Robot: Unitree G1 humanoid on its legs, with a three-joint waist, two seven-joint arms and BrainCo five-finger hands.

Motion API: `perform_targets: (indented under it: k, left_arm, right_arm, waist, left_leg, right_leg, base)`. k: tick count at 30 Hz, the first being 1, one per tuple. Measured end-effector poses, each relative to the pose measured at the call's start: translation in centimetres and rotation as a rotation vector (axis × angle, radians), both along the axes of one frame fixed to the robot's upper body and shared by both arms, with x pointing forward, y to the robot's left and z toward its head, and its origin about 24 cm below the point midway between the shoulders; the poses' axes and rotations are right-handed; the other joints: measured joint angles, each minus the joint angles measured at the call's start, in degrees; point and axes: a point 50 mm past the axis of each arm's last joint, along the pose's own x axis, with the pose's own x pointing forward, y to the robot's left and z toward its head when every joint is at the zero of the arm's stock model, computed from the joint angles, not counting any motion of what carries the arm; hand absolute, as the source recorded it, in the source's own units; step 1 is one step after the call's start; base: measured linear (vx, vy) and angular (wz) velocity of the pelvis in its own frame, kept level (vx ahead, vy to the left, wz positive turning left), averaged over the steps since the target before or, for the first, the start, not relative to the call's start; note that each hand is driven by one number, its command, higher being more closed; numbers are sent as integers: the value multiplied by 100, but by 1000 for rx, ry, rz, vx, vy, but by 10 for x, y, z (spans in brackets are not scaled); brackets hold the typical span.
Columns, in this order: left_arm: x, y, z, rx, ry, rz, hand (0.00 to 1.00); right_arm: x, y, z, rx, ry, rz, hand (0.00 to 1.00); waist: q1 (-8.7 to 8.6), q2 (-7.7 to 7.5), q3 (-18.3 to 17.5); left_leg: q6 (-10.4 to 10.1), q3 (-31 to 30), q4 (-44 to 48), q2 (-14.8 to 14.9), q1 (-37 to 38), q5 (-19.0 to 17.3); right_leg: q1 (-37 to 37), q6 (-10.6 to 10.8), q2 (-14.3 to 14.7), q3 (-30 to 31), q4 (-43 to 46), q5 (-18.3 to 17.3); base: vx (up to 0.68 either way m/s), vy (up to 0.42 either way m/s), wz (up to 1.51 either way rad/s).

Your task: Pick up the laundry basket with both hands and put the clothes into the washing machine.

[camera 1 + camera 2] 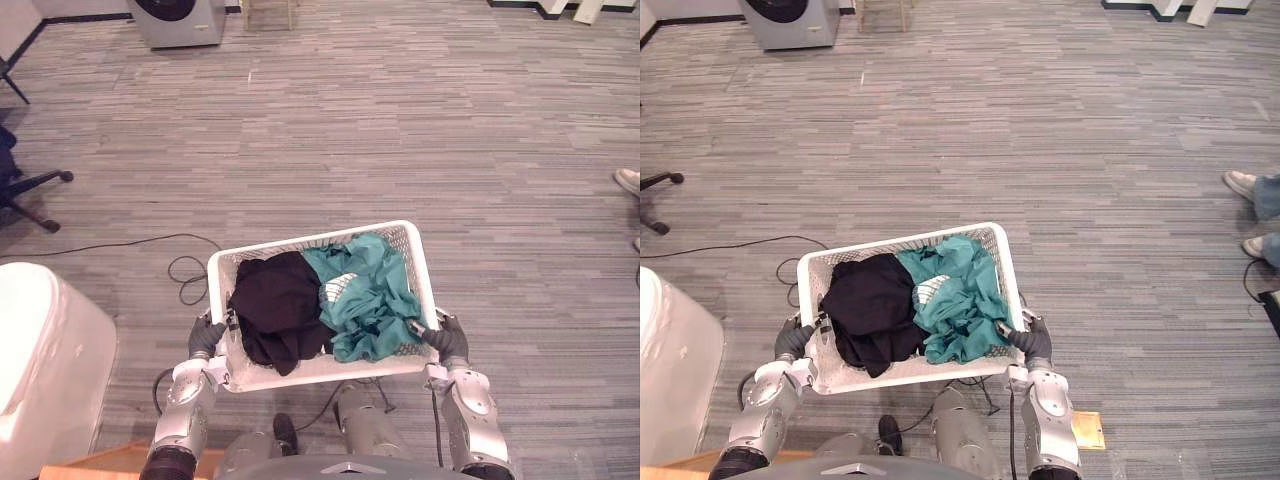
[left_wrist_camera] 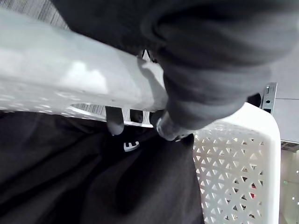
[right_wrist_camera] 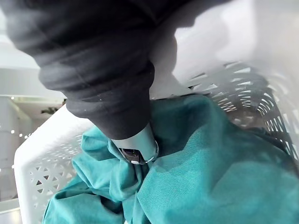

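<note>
The laundry basket (image 1: 330, 368) is white plastic with lattice-pierced walls and a solid, thick rim. It hangs level over the grey striped floor (image 1: 400, 130), directly in front of the robot and clamped between its two hands. A black garment (image 1: 278, 305) is heaped in the half nearer the left hand (image 1: 205, 337). A crumpled teal garment (image 1: 370, 295) fills the half nearer the right hand (image 1: 448, 340) and spills up to the rim there.

The left hand grips one short end, and its wrist view shows dark fingertips (image 2: 114, 123) hooked under the rim above the black cloth. The right hand grips the other end, with one digit (image 3: 138, 149) pressed down into the teal folds.

A white patch (image 1: 338, 288) lies on the teal cloth, and a small white mark (image 2: 131, 146) on the black one is too small to read.

The washing machine (image 1: 180, 20) stands far off, ahead and to the left. The left eye view takes in an office chair's base (image 1: 25, 195), and the right eye view a person's shoes (image 1: 1242, 183) at the right edge.
</note>
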Motion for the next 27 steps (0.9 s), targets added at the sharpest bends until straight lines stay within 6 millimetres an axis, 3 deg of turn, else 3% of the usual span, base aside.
perform_targets:
  k: [1,2,3,4,5,6,7,9,11,13,16,19,21,23,25,27]
  left_arm:
    - [2,0,0,0,-2,-2,100]
    - [7,-1,1,1,-5,-9,100]
    - [11,-5,2,-3,-8,-22,100]
    - [11,-9,2,-9,-7,-32,100]
    - [12,-19,1,-33,-9,-45,100]
    - [16,-24,4,-41,-22,-56,100]
    - [17,-25,5,-41,-27,-58,100]
    - [17,-27,5,-51,-27,-54,100]
    - [17,-28,7,-57,-37,-56,100]
    - [19,-30,10,-69,-63,-55,100]
    - [17,-31,9,-73,-55,-59,100]
    - [10,-31,4,-73,-32,-59,100]
    - [8,-32,2,-73,-26,-63,100]
    - [7,-30,1,-69,-19,-57,100]
    - [3,-29,-2,-69,-5,-46,100]
    - [-2,-27,-5,-69,9,-37,100]
  right_arm:
    - [0,0,-1,4,2,-2,100]
    - [-1,-1,-2,13,5,-11,100]
    - [-5,-4,-3,19,10,-29,100]
    - [-8,-7,-4,18,15,-44,100]
    - [-12,-15,-4,20,17,-75,100]
    - [-17,-19,-5,29,20,-104,100]
    - [-18,-19,-5,30,19,-107,100]
    - [-18,-20,0,19,1,-105,100]
    - [-20,-22,4,7,-16,-104,100]
    - [-18,-23,11,-4,-44,-104,100]
    - [-20,-24,10,-7,-35,-112,100]
    - [-22,-25,8,-14,-22,-111,100]
    - [-22,-26,3,-16,2,-113,100]
    - [-18,-26,-2,-4,21,-114,100]
    - [-15,-26,-5,-8,32,-102,100]
    - [-11,-25,-4,-15,33,-87,100]
  waist:
    - [-46,-23,19]
    - [-165,-136,37]
    - [-243,-220,50]
    - [-264,-184,33]
    - [-287,63,-29]
    - [-249,151,-52]
    - [-237,143,-48]
    - [-123,159,-50]
    - [-94,160,-53]
    - [11,162,-65]
    - [4,147,-61]
    - [13,113,-44]
    - [7,163,-76]
    - [48,260,-135]
    - [123,286,-155]
    - [184,349,-308]
  left_leg:
    - [-38,-54,-62,-19,96,-23]
    - [-141,-208,-186,-119,289,-94]
    - [-243,-372,-153,-167,438,-275]
    - [-276,-494,-67,-123,486,-398]
    - [-287,-676,179,113,497,-586]
    - [-290,-717,746,308,266,-612]
    - [-298,-725,1208,386,94,-616]
    - [-502,-860,3448,797,-484,-236]
    - [-577,-939,4764,1034,-800,-5]
    - [-512,-780,5225,1146,-1141,-44]
    - [-415,-476,4402,1016,-1464,-235]
    - [-481,-534,2866,698,-1565,-315]
    - [-827,-1006,1011,376,-1730,65]
    - [-1054,-1265,575,352,-1952,444]
    - [-972,-1257,392,379,-1989,918]
    - [-532,-1066,293,342,-1937,1480]
  right_leg:
    - [5,18,-10,4,-450,338]
    - [17,70,-86,63,-1100,953]
    - [12,-23,-139,150,-1148,1473]
    - [40,-103,-121,52,-996,1698]
    - [-6,-388,30,-250,-672,1481]
    - [15,-653,67,-479,-525,1257]
    - [56,-812,69,-542,-438,1243]
    - [540,-1158,110,-774,-417,989]
    - [958,-1253,95,-873,-499,806]
    - [1219,-1391,41,-766,-531,587]
    - [1455,-1502,-216,-712,-499,304]
    - [1644,-1382,-431,-611,-509,115]
    - [1756,-1213,-538,-523,-618,1]
    - [1877,-1142,-478,-380,-730,-66]
    - [2067,-1062,-412,-133,-801,-187]
    - [2144,-927,-352,285,-673,-557]
  base:
    - [331,-84,40]
    - [396,-131,72]
    - [417,-160,79]
    - [462,-185,84]
    - [490,-161,82]
    - [493,-165,77]
    - [477,-186,58]
    - [553,-233,33]
    - [334,-107,23]
    - [317,-58,-2]
    - [328,-15,4]
    - [244,50,-5]
    - [304,105,-11]
    - [282,168,-45]
    - [315,240,-80]
    - [309,301,-89]
